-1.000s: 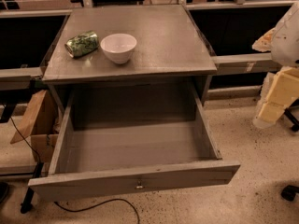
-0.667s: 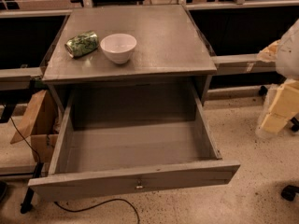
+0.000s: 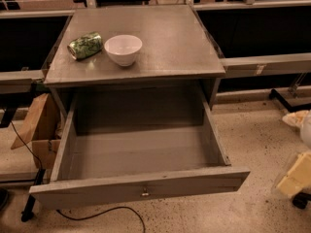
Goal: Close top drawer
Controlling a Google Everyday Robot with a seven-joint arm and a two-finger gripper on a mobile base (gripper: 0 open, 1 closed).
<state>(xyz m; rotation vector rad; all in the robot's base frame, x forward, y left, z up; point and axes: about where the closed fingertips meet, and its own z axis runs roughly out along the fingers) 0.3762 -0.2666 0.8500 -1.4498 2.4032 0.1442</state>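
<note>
The top drawer point(image 3: 138, 152) is a wide grey box pulled far out of the grey cabinet point(image 3: 160, 38). It is empty inside. Its long flat front panel point(image 3: 141, 188) faces me, with a small brass knob point(image 3: 145, 193) at its centre. My gripper point(image 3: 293, 178) shows as a cream-coloured part at the right edge, low beside the drawer's right front corner and apart from it. Part of the arm point(image 3: 299, 119) shows just above it.
A white bowl point(image 3: 123, 49) and a green can point(image 3: 85, 45) lying on its side sit on the cabinet top. A cardboard box point(image 3: 41, 130) stands on the floor at the left. A black cable point(image 3: 97, 215) lies under the drawer front. Dark shelving runs behind.
My arm and gripper have moved down and to the right, now mostly past the right edge. The drawer stays open as before.
</note>
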